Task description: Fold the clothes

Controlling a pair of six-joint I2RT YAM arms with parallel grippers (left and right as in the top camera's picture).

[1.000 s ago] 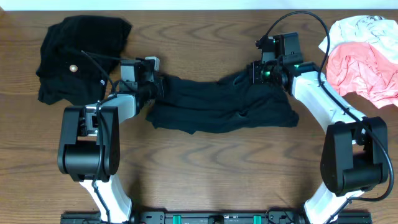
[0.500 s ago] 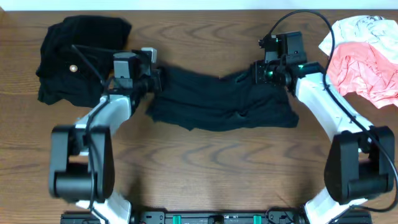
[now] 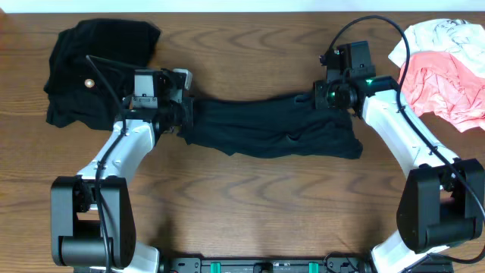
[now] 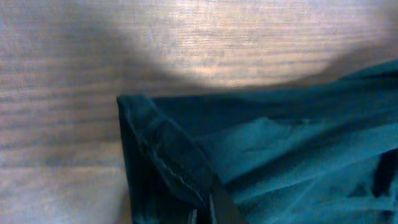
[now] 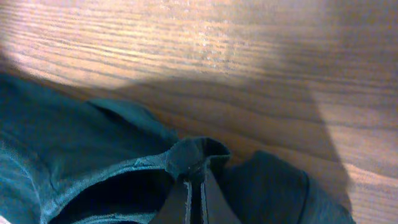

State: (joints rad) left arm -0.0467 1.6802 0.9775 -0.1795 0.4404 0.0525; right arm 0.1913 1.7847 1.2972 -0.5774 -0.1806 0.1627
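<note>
We've got black shirt (image 3: 265, 133) mid-worktop (image 3: 250, 205), long axis 9-to-3 o'clock. Left end effector (image 3: 184, 114) clamped on its 9 o'clock end, right end effector (image 3: 320, 98) clamped on 3 o'clock corner. Fabric spans between our 2 arms, neither nearer.

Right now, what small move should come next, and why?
The left pincer and right pincer are each shut on a far corner of the black shirt, stretched between them; so probably carry both toward the near side together, folding the far edge over the near one.
</note>
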